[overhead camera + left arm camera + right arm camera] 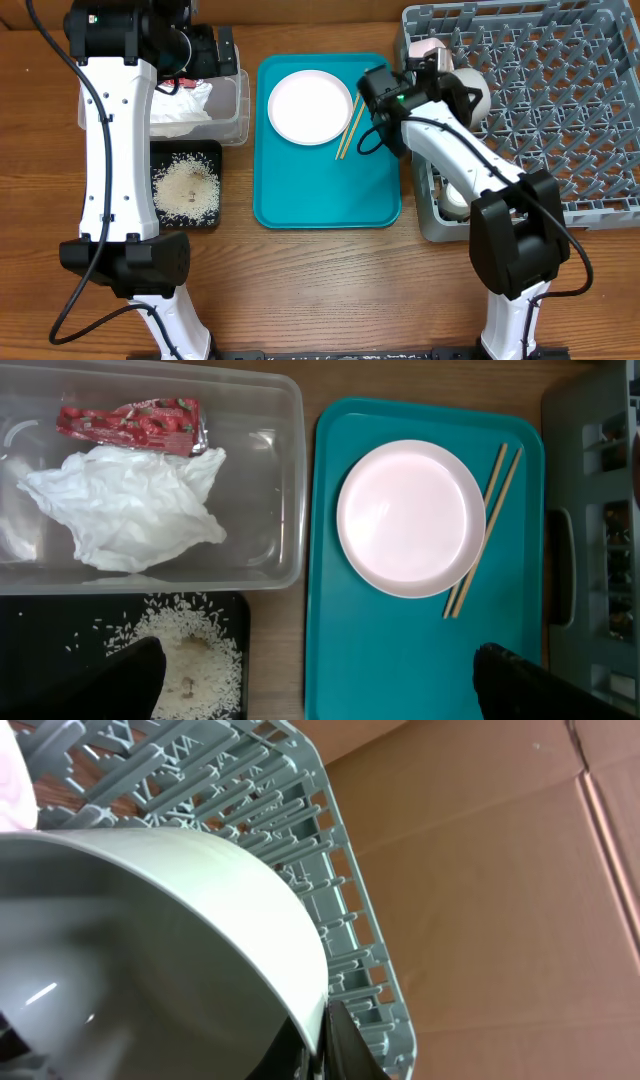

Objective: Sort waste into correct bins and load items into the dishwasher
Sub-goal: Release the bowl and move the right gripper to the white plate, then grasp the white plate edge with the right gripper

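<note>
My right gripper (325, 1032) is shut on the rim of a small white bowl (150, 940) and holds it tilted over the left side of the grey dish rack (560, 110); the bowl also shows in the overhead view (472, 92). My left gripper (325, 690) is open and empty, high above the clear tub (270, 480). The tub holds the white napkin (125, 505) and red wrapper (130, 422). Rice (190, 655) lies in the black tray (60, 640). The round plate (410, 518) and chopsticks (484, 530) lie on the teal tray.
The teal tray (325, 195) lies between the bins and the rack. Another white dish (455, 200) sits in the rack's front left part, and a pinkish cup (424, 48) at its back left corner. Brown cardboard (500, 870) lies beyond the rack.
</note>
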You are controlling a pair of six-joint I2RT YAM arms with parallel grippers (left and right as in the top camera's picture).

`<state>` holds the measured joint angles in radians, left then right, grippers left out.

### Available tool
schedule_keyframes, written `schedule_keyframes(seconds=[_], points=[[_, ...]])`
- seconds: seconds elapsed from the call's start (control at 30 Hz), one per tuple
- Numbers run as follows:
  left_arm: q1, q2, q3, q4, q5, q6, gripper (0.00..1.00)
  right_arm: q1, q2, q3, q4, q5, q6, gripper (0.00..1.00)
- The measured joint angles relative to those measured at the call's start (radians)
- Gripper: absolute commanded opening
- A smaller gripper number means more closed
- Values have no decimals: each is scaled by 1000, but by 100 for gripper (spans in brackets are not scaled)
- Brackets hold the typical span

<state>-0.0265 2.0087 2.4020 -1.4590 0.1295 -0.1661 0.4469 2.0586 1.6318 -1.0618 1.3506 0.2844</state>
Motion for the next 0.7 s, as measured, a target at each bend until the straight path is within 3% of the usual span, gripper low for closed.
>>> schedule_keyframes(seconds=[0.1,0.13,0.57,0.63,0.7], points=[[0,0,0,0,0,0,100,13,0,-1,-10,-5,5,27],[0,0,0,0,0,0,100,22,0,-2,-10,-11,3,30],[0,0,0,0,0,0,100,139,0,-3,-2,-57,-8,50],[0,0,0,0,0,0,100,143,0,-3,11,-73,-3,70],[0,0,0,0,0,0,100,144,0,-1,40,-114,-8,78]])
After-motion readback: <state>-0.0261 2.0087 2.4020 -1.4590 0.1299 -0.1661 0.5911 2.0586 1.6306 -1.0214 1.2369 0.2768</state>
